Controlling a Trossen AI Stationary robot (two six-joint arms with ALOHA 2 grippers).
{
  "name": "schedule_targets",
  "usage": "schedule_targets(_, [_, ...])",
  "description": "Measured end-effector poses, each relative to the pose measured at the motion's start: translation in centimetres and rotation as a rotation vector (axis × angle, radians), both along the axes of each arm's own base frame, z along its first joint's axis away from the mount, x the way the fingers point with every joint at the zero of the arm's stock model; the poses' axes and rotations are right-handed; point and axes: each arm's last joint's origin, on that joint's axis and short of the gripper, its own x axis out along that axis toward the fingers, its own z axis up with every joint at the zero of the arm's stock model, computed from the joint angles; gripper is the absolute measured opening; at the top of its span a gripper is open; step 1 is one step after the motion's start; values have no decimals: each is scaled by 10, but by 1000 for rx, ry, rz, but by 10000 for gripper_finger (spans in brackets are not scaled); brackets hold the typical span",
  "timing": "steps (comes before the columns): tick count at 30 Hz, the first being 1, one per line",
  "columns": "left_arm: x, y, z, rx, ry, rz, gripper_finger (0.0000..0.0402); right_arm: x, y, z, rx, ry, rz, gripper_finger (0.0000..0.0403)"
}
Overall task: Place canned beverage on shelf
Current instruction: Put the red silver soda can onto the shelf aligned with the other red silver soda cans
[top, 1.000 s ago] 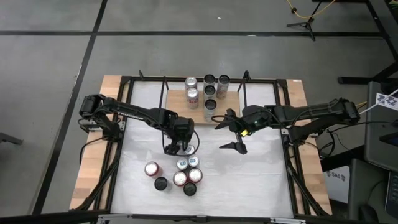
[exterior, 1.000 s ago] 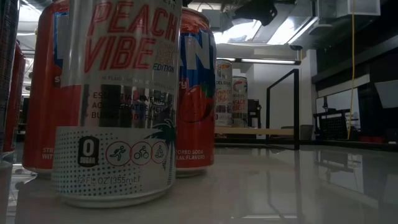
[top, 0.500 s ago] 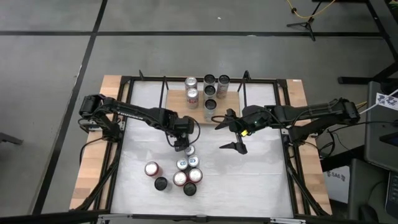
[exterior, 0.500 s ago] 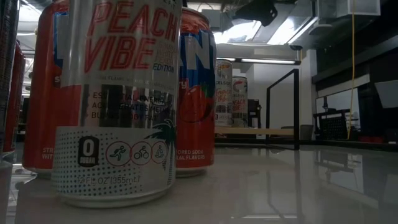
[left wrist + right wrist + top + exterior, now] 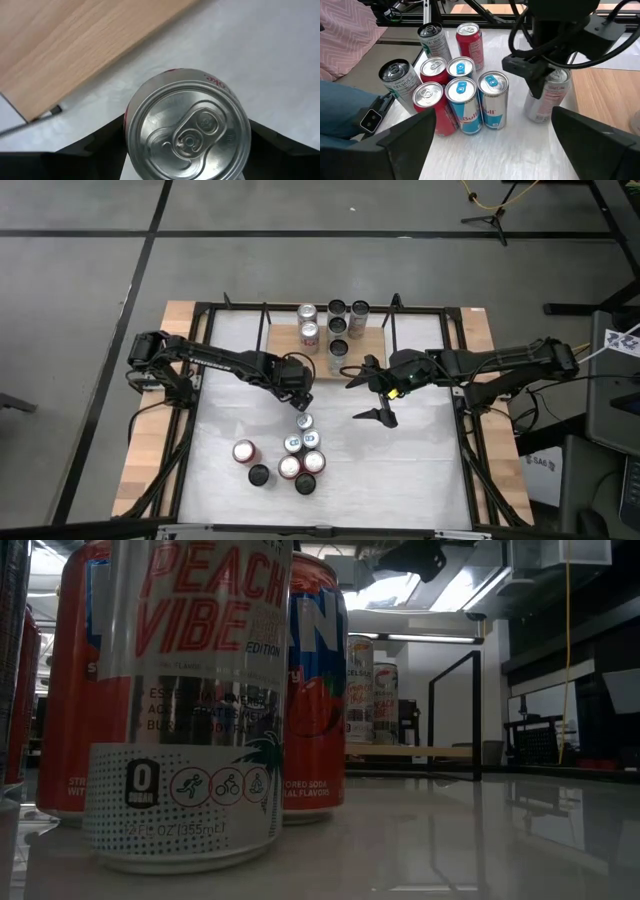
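left gripper [image 5: 296, 393] carried silver can [image 5: 187, 125] nearer shelf [image 5: 283, 337]

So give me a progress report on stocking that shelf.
Done: a cluster of cans already stands on the shelf. In hand: the left gripper is closed on a silver can, close to the shelf's front edge. Left: a group of cans waits on the table, each needing its own trip. The right gripper hangs open and empty beside the shelf.

The left end effector [image 5: 297, 385] reaches in from the left, fingers clamped on a can [image 5: 187, 125]. The right end effector [image 5: 368, 393] hovers mid-tabletop, fingers spread wide.
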Motion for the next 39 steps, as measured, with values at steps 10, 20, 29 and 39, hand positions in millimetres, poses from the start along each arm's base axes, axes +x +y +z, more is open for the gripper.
schedule_targets(10, [0,-1,0,-17,-10,35,319,0,0,0,0,1,0,390])
schedule_targets(20, [0,-1,0,-27,-15,59,332,0,0,0,0,1,0,390])
schedule_targets(29, [0,-1,0,-34,-15,60,368,0,0,0,0,1,0,390])
schedule_targets(39, [8,10,3,14,-74,-23,376,6,1,-7,-8,21,4,390])
